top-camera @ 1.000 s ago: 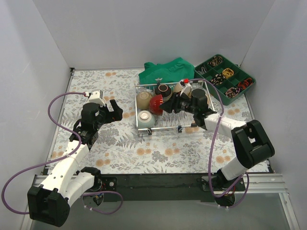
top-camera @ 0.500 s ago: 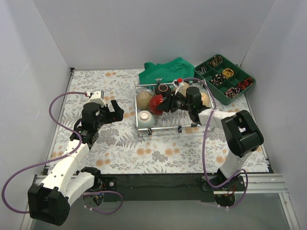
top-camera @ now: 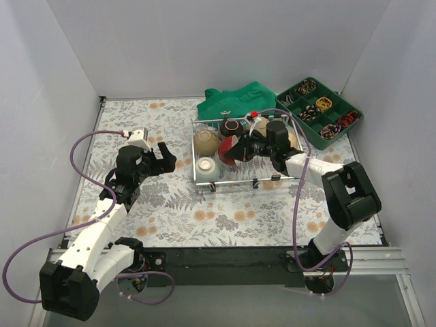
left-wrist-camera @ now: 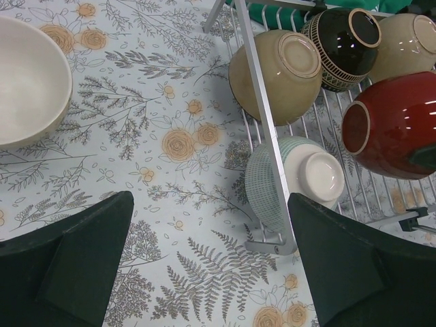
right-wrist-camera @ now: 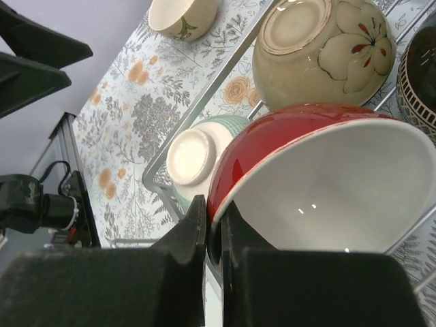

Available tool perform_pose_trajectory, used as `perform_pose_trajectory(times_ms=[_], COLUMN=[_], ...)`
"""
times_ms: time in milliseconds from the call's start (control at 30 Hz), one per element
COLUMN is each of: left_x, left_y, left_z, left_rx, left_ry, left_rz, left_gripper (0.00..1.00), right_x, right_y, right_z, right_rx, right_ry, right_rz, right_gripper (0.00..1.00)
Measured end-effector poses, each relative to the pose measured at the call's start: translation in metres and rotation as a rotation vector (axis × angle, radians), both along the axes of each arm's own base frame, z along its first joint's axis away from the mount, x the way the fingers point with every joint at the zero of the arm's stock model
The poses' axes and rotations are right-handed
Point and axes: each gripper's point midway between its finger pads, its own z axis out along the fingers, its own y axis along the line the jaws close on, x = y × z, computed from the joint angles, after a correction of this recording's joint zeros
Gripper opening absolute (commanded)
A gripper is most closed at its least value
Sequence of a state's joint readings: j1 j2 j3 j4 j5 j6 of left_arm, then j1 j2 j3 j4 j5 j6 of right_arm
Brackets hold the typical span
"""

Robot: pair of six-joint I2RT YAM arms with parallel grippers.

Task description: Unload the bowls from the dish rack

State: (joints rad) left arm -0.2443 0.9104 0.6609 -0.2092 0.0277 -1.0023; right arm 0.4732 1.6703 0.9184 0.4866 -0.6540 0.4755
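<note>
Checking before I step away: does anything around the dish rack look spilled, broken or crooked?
Nothing looks spilled or broken. The red bowl is tilted at the dish rack, but only because the right gripper is pinching its rim.

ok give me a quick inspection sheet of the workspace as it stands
surface: table with a floral cover; one cream bowl on it, left of the rack
job's things: dish rack holds a tan bowl, black bowl, pale bowl, green ribbed bowl and red bowl, mostly upside down
clutter: green cloth behind the rack; green compartment tray of small items at far right
grippers: right gripper shut on the red bowl's rim; left gripper open over the table
cables: purple cables loop off both arms, one over the rack
surroundings: white walls
</note>
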Motion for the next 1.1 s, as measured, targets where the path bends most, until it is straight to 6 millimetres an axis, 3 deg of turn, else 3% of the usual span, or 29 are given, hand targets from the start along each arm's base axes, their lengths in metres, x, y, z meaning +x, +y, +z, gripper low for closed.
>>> perform_pose_trajectory(times_ms=[300, 467, 667, 933, 1100], left_x=[-0.001, -0.001, -0.002, -0.01, -0.026], left_y=[-0.002, -0.005, -0.016, -0.045, -0.076], left_z=[0.0, -0.003, 0.003, 0.057, 0.06], left_rx=[-0.005, -0.013, -0.033, -0.121, -0.123], left_ry=[0.002, 0.017, 0.089, 0.129, 0.222], left_rz=[-0.01, -0.026, -0.07, -0.193, -0.293], left_gripper=[0.98, 0.98, 0.98, 0.96, 0.94], right_x=[-0.023, -0.067, -0.128, -0.161, -0.172], right_y=[-0.019, -0.009, -0.01, -0.02, -0.019], right_z=[0.031, 0.042, 0.03, 0.017, 0.006], right_rx=[-0.297, -0.5, -0.704, -0.928, -1.014], right_ry=[-0.256, -0.461, -0.622, -0.799, -0.862], right_rz=[0.027, 0.155, 0.361, 0.503, 0.575], right_gripper=[0.01, 0.01, 0.01, 0.01, 0.01])
